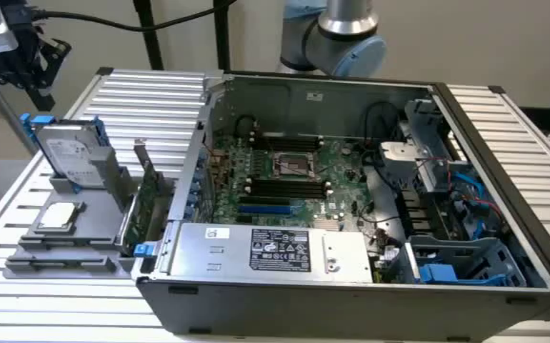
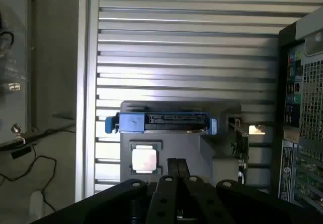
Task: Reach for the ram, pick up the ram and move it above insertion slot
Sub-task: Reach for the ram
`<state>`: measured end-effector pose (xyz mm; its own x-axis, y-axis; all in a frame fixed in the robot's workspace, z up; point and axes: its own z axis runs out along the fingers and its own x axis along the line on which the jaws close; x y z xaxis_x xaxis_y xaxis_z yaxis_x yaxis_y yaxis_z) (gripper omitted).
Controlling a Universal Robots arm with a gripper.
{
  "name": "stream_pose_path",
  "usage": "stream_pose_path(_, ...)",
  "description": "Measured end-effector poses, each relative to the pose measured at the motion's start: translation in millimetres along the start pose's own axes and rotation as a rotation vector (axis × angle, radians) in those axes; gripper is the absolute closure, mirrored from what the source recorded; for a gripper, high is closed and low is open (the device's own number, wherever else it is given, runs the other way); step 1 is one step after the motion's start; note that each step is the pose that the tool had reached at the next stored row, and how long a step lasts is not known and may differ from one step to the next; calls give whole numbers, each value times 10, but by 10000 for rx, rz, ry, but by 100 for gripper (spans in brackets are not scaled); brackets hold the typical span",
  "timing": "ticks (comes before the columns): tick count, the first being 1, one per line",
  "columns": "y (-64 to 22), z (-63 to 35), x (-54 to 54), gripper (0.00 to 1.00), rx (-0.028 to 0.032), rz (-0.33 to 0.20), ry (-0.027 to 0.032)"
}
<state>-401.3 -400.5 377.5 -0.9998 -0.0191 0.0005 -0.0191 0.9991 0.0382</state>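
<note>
Your grey moulded holder (image 1: 23, 271) sits on the slatted metal table (image 1: 151, 93), just beside the open dark computer case (image 1: 351, 307), on the exterior view's left. In the holder you have:

- a silver hard drive in blue brackets (image 1: 70, 153), standing upright at the far end
- a square silver processor chip (image 1: 58, 216), lying flat in its recess
- a tall green expansion card with a metal bracket (image 1: 144, 207), standing on edge nearest the case

The case holds a green motherboard (image 1: 289, 168), its black memory slots (image 1: 285, 188) and a silver labelled power supply (image 1: 266, 250) along the front wall.

The ram (image 1: 63, 263) appears as a thin dark strip in the groove at the holder's near end. You cannot make out its colour. Its long axis runs along the holder's front edge, from the exterior view's left to its right.

Your black pincer (image 1: 35, 75) hangs high over the holder, above the hard drive and well apart from the ram. In the wrist view its fingers (image 2: 172, 167) are drawn together with nothing between them. There you look down on the hard drive (image 2: 161, 122), the processor chip (image 2: 144, 159) and the expansion card (image 2: 241, 138); the holder's ram end is hidden behind the pincer (image 2: 176, 166).
</note>
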Motion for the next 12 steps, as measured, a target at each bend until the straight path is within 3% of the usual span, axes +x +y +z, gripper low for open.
stream_pose_path(12, 0, 0, 0, 89, 0, 0, 0)
